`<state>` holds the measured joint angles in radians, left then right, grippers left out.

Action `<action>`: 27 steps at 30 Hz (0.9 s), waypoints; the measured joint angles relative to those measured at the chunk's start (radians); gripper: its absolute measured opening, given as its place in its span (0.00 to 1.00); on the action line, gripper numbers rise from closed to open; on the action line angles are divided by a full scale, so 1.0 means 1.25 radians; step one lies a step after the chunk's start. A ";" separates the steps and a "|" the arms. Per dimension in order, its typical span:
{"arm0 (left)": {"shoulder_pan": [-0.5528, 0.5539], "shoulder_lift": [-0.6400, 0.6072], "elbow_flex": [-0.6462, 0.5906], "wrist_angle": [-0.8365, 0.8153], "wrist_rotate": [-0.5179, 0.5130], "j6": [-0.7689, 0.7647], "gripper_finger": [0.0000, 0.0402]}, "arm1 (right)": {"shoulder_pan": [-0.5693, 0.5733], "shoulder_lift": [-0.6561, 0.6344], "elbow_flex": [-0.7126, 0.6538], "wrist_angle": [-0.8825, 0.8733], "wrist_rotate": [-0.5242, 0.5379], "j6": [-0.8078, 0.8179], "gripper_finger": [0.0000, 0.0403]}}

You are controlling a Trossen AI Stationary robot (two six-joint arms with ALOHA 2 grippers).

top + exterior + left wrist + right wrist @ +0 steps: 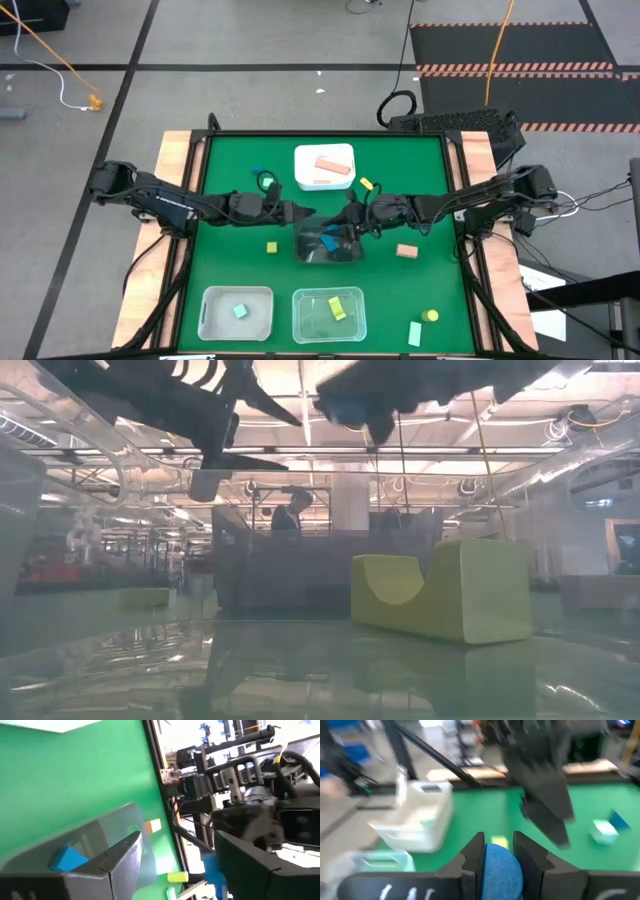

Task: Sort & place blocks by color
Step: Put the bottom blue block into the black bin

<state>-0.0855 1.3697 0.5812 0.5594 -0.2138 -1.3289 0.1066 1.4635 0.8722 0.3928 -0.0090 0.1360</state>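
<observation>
Hidden: in the high view the clear bin (328,246) at table (230,165) centre is half covered by both end effectors.
Right end effector (498,851): pinching a rounded blue block (498,870), plain only in its wrist view.
Left end effector (175,870): spread, empty, over the bin's back left corner.
Axis: tan block (331,165) lies diagonally in the white bin (305,180).

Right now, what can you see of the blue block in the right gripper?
The blue block is small, matte and round-topped, clamped between the right gripper's two dark fingers, which touch its sides. Its lower part is hidden. In the high view it hangs above the dark bin at mid-table, apparently touching nothing else.
</observation>
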 joint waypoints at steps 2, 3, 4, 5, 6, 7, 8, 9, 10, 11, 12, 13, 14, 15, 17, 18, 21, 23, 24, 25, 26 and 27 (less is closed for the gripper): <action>0.008 -0.006 0.000 0.001 0.001 0.004 0.60 | 0.000 -0.007 0.000 -0.054 0.031 0.005 0.16; 0.013 -0.009 0.000 0.003 0.001 0.009 0.59 | 0.000 -0.007 0.000 -0.071 0.039 0.011 0.16; 0.018 -0.013 0.000 0.007 0.001 0.016 0.58 | 0.000 -0.006 0.000 -0.087 0.048 0.020 0.16; 0.023 -0.016 0.000 0.006 0.001 0.023 0.58 | 0.000 -0.002 0.000 -0.097 0.050 0.030 0.16; 0.028 -0.020 0.000 0.003 0.001 0.035 0.57 | 0.000 0.004 0.000 -0.099 0.050 0.041 0.16; 0.033 -0.023 0.000 0.000 0.001 0.051 0.57 | 0.000 0.011 0.000 -0.103 0.051 0.051 0.16; 0.038 -0.026 0.000 0.001 0.001 0.066 0.57 | 0.000 0.019 0.000 -0.103 0.053 0.058 0.16; 0.045 -0.026 0.000 0.005 0.001 0.085 0.57 | 0.000 0.026 -0.001 -0.103 0.053 0.064 0.16; 0.050 -0.026 0.000 0.006 0.001 0.108 0.57 | 0.000 0.034 -0.001 -0.101 0.054 0.071 0.16; 0.053 -0.026 0.000 0.005 0.002 0.137 0.57 | 0.000 0.042 -0.001 -0.096 0.056 0.077 0.16; 0.056 -0.026 0.000 0.006 0.002 0.162 0.57 | 0.000 0.049 -0.001 -0.094 0.062 0.084 0.16; 0.059 -0.026 0.000 0.009 0.001 0.187 0.57 | 0.001 0.057 -0.001 -0.094 0.070 0.092 0.16; 0.060 -0.026 0.000 0.013 0.001 0.211 0.57 | 0.002 0.063 -0.001 -0.096 0.072 0.100 0.16; 0.060 -0.026 0.000 0.012 0.001 0.231 0.57 | 0.004 0.071 -0.001 -0.098 0.073 0.108 0.16; 0.060 -0.026 0.000 0.013 0.002 0.259 0.57 | 0.010 0.082 -0.001 -0.097 0.072 0.126 0.16; 0.060 -0.026 0.000 0.017 0.002 0.269 0.57 | 0.014 0.086 -0.001 -0.098 0.071 0.137 0.16; 0.060 -0.026 0.000 0.040 0.002 0.290 0.57 | 0.033 0.099 -0.001 -0.095 0.070 0.161 0.16; 0.060 -0.026 0.000 0.044 0.002 0.293 0.57 | 0.046 0.099 -0.001 -0.099 0.070 0.161 0.16; 0.060 -0.026 0.000 0.046 0.002 0.293 0.57 | 0.050 0.099 -0.001 -0.096 0.070 0.161 0.16; 0.060 -0.026 0.000 0.051 0.002 0.293 0.57 | 0.054 0.098 -0.001 -0.094 0.074 0.161 0.17; 0.060 -0.026 0.000 0.056 0.002 0.293 0.57 | 0.055 0.098 -0.001 -0.095 0.074 0.162 0.19; 0.060 -0.026 0.000 0.060 0.002 0.293 0.57 | 0.056 0.099 -0.001 -0.095 0.073 0.167 0.20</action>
<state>-0.0105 1.3376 0.5816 0.6341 -0.2116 -0.9627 0.1768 1.5867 0.8711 0.2737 0.0826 0.3443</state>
